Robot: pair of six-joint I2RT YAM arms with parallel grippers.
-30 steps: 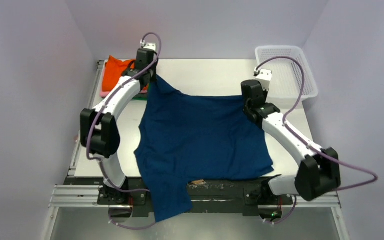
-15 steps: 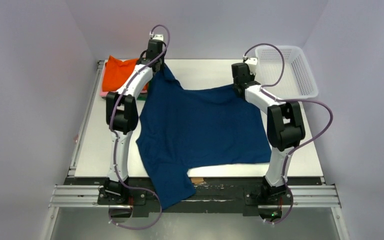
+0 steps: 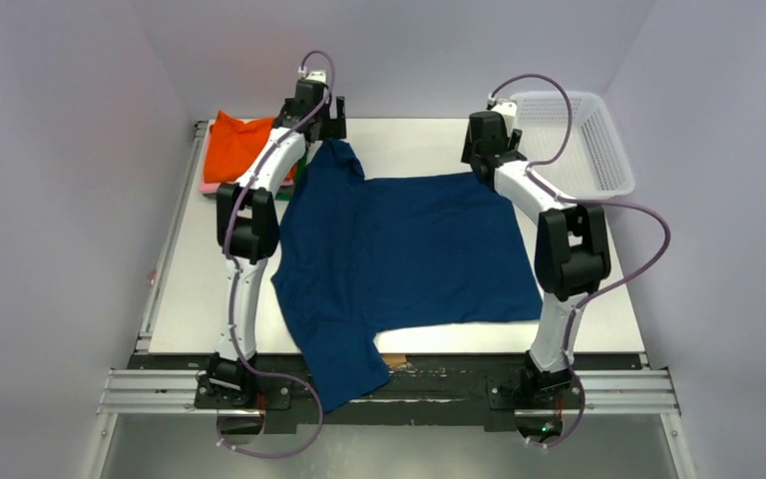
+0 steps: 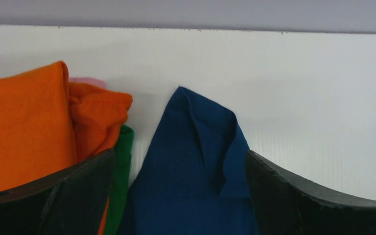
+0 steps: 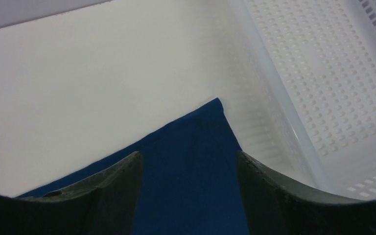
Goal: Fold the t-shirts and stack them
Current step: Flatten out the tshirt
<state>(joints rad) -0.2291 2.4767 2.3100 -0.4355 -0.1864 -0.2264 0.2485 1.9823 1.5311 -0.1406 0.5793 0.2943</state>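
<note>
**A:** How far along is it?

**B:** Partly. The navy t-shirt (image 3: 399, 249) lies spread over the middle of the tabletop (image 3: 409, 140), not yet folded, with one end hanging over the near edge.

**A:** And the others?

**B:** They're folded and stacked at the far left corner: the orange one (image 4: 24, 127) on top, with pink (image 4: 85, 81) and green (image 4: 122, 166) showing underneath.

**A:** Anything in the way?

**B:** The white basket (image 3: 574, 140) sits at the far right corner, just beside the shirt's corner there. The stack crowds the other corner.

**A:** The grippers?

**B:** The left gripper (image 4: 179, 156) and right gripper (image 5: 188, 155) are both spread over the far corners, pinching nothing.
</note>
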